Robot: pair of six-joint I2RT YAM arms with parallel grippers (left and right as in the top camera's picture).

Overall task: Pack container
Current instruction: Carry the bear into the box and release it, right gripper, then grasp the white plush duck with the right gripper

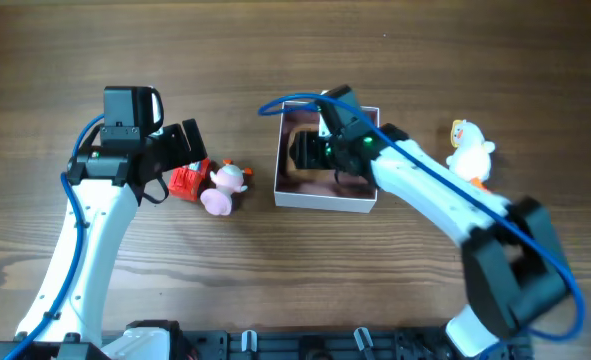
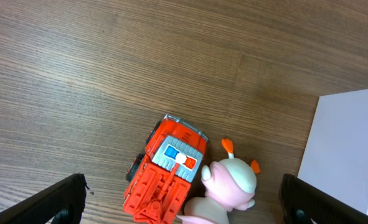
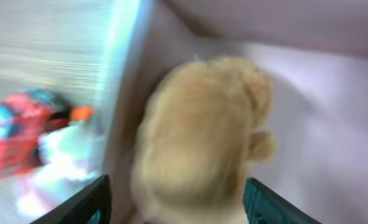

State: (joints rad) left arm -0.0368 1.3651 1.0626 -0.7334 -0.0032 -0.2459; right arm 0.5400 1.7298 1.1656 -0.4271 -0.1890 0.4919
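Observation:
The container (image 1: 325,204), a square white box with a pale pink inside, lies mid-table. It also shows in the left wrist view (image 2: 349,143) and the right wrist view (image 3: 333,124). My right gripper (image 1: 310,152) is inside it, open, with a blurred tan fuzzy toy (image 3: 199,143) between its fingers (image 3: 180,208). My left gripper (image 1: 180,165) is open (image 2: 184,214) above a red toy fire truck (image 1: 187,181) (image 2: 168,174) and a pink toy (image 1: 223,188) (image 2: 228,183), both just left of the container.
A white duck toy (image 1: 469,152) with orange feet lies on the wooden table right of the container, beside my right arm. A blue cable runs along each arm.

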